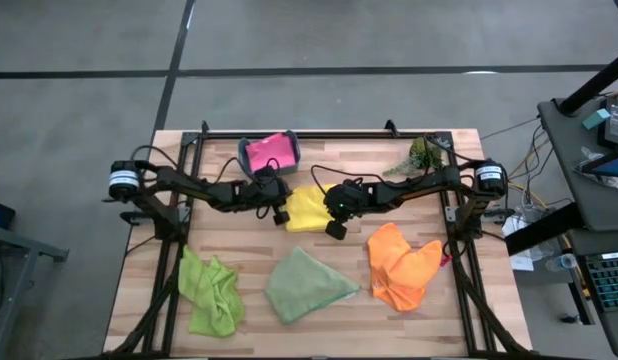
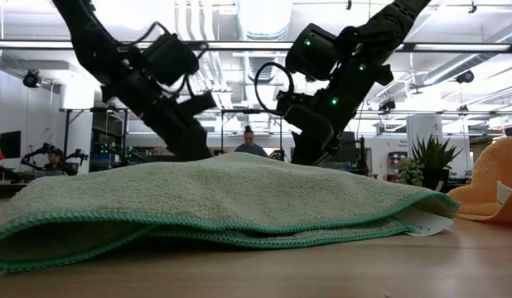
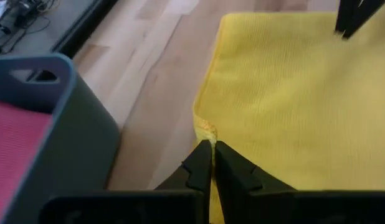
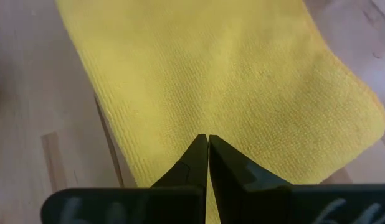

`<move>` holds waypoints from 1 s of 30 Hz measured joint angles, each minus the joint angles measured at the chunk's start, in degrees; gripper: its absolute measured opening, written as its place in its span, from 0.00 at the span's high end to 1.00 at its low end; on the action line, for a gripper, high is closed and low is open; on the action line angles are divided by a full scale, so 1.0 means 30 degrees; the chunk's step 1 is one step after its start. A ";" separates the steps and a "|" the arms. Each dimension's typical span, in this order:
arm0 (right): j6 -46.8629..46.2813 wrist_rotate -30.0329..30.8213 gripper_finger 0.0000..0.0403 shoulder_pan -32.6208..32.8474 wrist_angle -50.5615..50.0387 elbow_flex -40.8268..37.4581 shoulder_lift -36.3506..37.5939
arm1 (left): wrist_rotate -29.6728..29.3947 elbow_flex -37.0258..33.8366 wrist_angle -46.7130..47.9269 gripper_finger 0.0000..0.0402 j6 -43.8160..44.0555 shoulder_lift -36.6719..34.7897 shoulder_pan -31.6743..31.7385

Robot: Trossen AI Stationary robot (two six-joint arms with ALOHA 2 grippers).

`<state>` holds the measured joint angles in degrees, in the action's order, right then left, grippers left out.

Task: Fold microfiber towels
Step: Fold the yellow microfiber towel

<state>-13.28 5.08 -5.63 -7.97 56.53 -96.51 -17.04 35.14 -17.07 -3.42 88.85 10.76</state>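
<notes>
left claw [image 3: 212, 149] is clenched right on the edge of the yellow towel [image 3: 292, 99], pinching the hem where it puckers up off the bench [image 3: 149, 93]. right claw [image 4: 208, 144] is clenched too, fingers pressed tight together over that same towel, which lies folded flat between the two arms at mid-bench. from above, both arms reach in toward the centre, claws just beside each other over the yellow. the bin [image 1: 270, 152] sits just behind the left claw, touching nothing, with the pink towel [image 1: 267, 153] lying inside it. along the near side of the bench: the lime towel [image 1: 211, 290] crumpled at the left, the sage towel [image 1: 305, 285] spread loosely in the middle, the orange towel [image 1: 401, 265] bunched at the right. a plant sprig [image 1: 419, 155] rests at the far right corner. in the low view the sage towel fills the foreground, with people seated in the room beyond.
</notes>
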 joint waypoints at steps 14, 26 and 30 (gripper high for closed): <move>-0.0051 -0.0004 0.98 -0.0003 0.0066 0.0000 -0.0007 | -0.0001 -0.0051 0.2634 0.99 0.0526 -0.0523 0.0175; -0.0040 0.0000 0.98 -0.0006 0.0066 0.0000 -0.0007 | -0.1874 0.0000 0.3552 0.97 0.1530 -0.0310 0.0168; -0.0049 0.0000 0.98 0.0001 0.0059 0.0000 -0.0007 | -0.1486 0.0009 0.3917 0.84 0.1554 -0.0310 0.0168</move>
<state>-13.42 5.08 -5.63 -7.79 56.53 -96.53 -21.50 35.16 -5.32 1.24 87.92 11.27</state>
